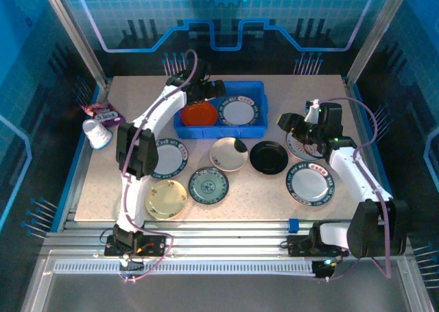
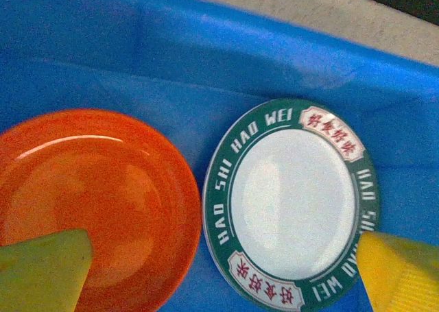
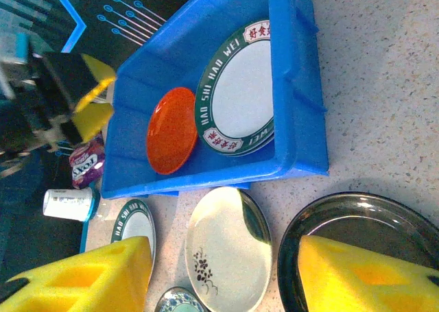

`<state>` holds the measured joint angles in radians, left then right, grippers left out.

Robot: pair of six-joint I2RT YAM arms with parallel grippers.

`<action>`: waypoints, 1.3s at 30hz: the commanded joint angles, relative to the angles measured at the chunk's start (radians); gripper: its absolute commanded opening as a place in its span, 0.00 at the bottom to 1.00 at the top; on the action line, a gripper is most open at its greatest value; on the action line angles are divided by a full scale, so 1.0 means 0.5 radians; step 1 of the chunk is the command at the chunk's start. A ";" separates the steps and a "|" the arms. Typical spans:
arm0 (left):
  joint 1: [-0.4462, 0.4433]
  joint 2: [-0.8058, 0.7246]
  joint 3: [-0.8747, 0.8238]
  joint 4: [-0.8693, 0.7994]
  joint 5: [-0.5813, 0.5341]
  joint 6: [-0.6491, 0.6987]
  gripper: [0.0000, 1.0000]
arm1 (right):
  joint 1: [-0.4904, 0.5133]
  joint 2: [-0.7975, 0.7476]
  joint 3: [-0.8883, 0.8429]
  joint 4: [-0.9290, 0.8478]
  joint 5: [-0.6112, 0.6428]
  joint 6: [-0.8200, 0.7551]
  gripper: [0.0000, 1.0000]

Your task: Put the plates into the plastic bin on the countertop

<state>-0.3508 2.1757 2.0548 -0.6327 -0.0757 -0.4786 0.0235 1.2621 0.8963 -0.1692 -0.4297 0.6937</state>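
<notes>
- The green-rimmed plate [image 2: 293, 202] read "HAO SHI HAO WEI" in white, with red Chinese characters in white panels that we could not read.
- From above we counted nine plates: two in the bin [image 1: 255, 87] and seven on the countertop [image 1: 260, 202].
- The bin held the lettered plate and an orange plate [image 2: 89, 202], their rims touching.
- On the countertop lay a black plate [image 1: 268, 157], a cream plate [image 1: 228, 153], a teal plate [image 1: 208, 186], a gold plate [image 1: 167, 199], two similar green-rimmed ones [image 1: 309, 183] and a white one with a reddish pattern.
- The left gripper [image 2: 223, 271] hung over the bin, fingers spread and empty.
- The right gripper [image 3: 226, 271] was spread near the black plate, pinching nothing.
- A white cup [image 1: 97, 134] sat at the far left.
</notes>
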 commanded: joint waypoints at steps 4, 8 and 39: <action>-0.124 -0.417 -0.180 0.042 -0.157 0.160 0.99 | 0.088 -0.099 -0.022 -0.018 0.045 -0.048 0.59; -0.139 -0.662 -0.461 0.186 -0.016 0.098 0.99 | 0.161 -0.160 -0.086 -0.032 0.056 -0.061 0.59; -0.627 -1.006 -1.515 0.637 0.732 -0.100 0.96 | 0.031 -0.472 -0.556 -0.467 0.355 -0.011 0.48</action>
<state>-0.6472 1.6196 1.2415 -0.3656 0.2459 -0.5076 0.0772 1.0111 0.6281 -0.4301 -0.2321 0.6544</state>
